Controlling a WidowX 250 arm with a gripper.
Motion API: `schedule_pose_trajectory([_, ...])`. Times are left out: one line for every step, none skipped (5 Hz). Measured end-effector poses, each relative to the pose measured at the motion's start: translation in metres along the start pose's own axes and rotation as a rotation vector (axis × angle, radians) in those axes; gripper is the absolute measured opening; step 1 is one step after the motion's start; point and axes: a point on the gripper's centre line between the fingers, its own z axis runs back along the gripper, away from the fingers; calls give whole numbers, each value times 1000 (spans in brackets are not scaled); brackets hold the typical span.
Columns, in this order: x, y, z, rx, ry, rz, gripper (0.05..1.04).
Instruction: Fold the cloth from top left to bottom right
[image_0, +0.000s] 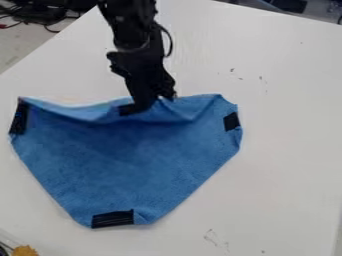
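Observation:
The gripper (152, 103) is at the upper middle of the camera view, pointing down at the cloth's top edge, shut on a bunched bit of fabric. The blue cloth (133, 155) lies on the table, with its top edge raised and wrinkled around the gripper and a shaded hollow below that. Black patches mark its left corner (19, 117), its right corner (231, 121) and its bottom corner (113, 219). The underside of the cloth near the gripper is hidden.
The white table (287, 150) extends around the cloth, with small dark marks on its surface. Dark cables (40, 15) lie beyond its upper left edge. An orange-yellow object (25, 251) is at the bottom left corner.

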Motion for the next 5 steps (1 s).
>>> schedule_pose_trajectory([-10,-12,-11,-28,-28,6,85])
schedule_pose_trajectory([-17,-17,-16,-42,-45,2,247])
schedule_pose_trajectory([-23,-22,-18,-69,-36,17,518])
schedule_pose_trajectory([-30,-25,-20,-77,-14,35,827])
schedule_pose_trajectory([-35,-26,-20,-80,21,42,1007])
